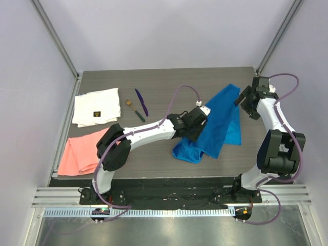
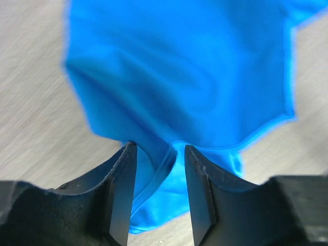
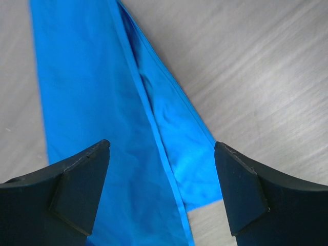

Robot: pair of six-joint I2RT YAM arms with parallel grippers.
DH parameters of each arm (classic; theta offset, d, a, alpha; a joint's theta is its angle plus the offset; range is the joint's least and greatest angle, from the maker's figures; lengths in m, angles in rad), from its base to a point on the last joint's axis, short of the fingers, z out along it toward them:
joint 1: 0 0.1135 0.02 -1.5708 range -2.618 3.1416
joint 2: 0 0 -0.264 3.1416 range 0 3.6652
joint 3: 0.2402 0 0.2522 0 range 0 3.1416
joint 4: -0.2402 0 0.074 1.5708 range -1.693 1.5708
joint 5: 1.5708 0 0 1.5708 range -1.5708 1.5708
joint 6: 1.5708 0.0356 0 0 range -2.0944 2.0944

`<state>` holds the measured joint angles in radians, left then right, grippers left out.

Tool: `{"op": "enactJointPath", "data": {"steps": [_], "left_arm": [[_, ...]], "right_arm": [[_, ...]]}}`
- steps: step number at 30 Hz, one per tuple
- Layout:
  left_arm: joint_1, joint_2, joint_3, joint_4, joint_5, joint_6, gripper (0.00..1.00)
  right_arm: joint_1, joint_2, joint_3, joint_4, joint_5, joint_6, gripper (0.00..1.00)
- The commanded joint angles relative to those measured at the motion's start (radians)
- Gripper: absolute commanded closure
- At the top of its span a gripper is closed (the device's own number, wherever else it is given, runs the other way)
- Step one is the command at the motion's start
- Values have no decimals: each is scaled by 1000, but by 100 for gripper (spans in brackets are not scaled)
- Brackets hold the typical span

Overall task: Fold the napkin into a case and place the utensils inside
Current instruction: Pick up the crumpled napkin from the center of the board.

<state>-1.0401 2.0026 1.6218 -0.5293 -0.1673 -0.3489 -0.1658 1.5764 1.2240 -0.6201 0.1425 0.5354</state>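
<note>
Both are standing spread: the left end effector point(image 2: 156, 149) is straddling a napkin point(image 2: 179, 66) ridge, the right end effector point(image 3: 161, 147) is hovering; a shallow pinch could be bunching cloth.

Probably a robotics lab cell: plain pale walls point(image 1: 164, 31) and metal posts point(image 1: 55, 36) enclose the dark bench point(image 1: 154, 82). At the bench's near edge, a slotted aluminium rail point(image 1: 169, 197) holds two cabled robot arms point(image 1: 148, 130).

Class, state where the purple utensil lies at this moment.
In the top view, the purple utensil lies on the table's left half, just beside the green-handled utensil, between the white cloth and the blue napkin.
</note>
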Motion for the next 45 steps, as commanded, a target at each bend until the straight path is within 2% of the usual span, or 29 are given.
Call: {"op": "enactJointPath", "data": {"steps": [1,3,5,6,7,10,11,13,15,18,24,33,45], "left_arm": [[26,-63,24,-31,-246,-67,53],[26,-90,23,-50,-308,-90,51],[22,-142,-11,20,-241,-44,52],[18,-160,-25,47,-194,-29,56],[9,-172,-40,95,-137,-10,63],[5,-203,-43,107,-115,-32,64],[2,-203,-45,165,14,-24,65],[-20,-177,-37,201,119,-18,75],[-43,-118,-10,223,193,20,77],[-107,-35,41,219,181,105,79],[-178,103,144,170,88,125,80],[-236,252,286,108,-41,137,82],[-244,346,349,49,-66,148,71]], "right_arm": [[-20,7,129,10,57,0,13],[-29,7,141,-3,55,-5,12],[-29,-1,140,-4,43,1,13],[-29,-9,135,-4,37,3,13],[-29,-13,128,-4,31,5,12],[-29,-32,131,-15,23,2,12],[-29,-33,135,-20,29,3,12],[-29,-33,155,-32,32,0,12],[-32,-23,205,-59,34,-11,12],[-43,8,311,-121,16,-23,12],[-60,34,460,-185,42,-57,12],[-90,28,465,-193,17,-64,12],[-89,23,442,-176,6,-71,12]]}}
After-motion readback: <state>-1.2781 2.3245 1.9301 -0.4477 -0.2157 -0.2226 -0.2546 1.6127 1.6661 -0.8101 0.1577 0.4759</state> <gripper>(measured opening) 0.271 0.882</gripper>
